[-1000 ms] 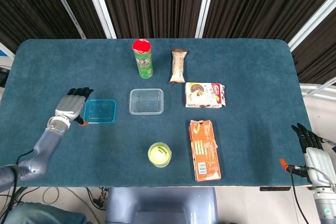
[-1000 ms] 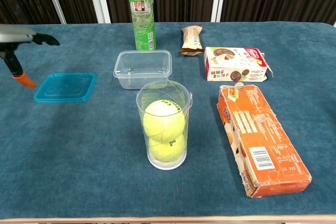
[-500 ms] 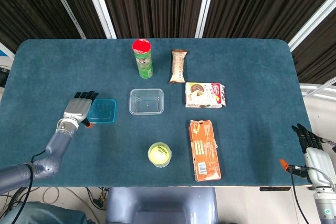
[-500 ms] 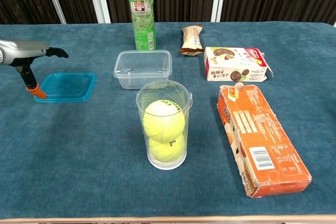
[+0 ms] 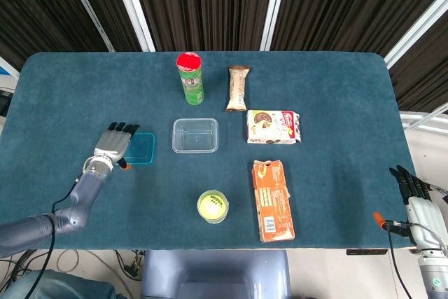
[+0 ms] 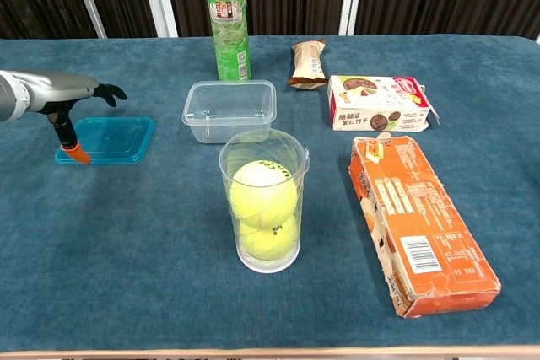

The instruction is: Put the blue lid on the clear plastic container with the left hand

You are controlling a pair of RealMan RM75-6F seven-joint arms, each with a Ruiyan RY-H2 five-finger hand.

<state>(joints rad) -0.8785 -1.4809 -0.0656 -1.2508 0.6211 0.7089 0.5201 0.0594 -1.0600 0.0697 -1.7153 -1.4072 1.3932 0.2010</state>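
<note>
While the head view takes in both arms, the chest view shows only the left hand (image 6: 63, 94), coming in from the left edge over the blue lid (image 6: 114, 138). From above, the left hand (image 5: 115, 143) lies flat over the lid's left part with fingers stretched out side by side, holding nothing; its orange-tipped thumb points down at the lid's near left corner, and contact cannot be told. The blue lid (image 5: 142, 148) lies flat on the bench (image 5: 336, 103), just left of the clear plastic container (image 5: 195, 135) and apart from it. Only the head view shows the right hand (image 5: 418, 201), off the bench's right edge, fingers straight and together, holding nothing. The clear plastic container (image 6: 229, 110) stands open with nothing inside. Seen from the chest, a clear cup (image 6: 263, 200) holds two tennis balls stacked; from above only the top one shows. Behind stands a green can (image 6: 226, 21) with a red lid on
</note>
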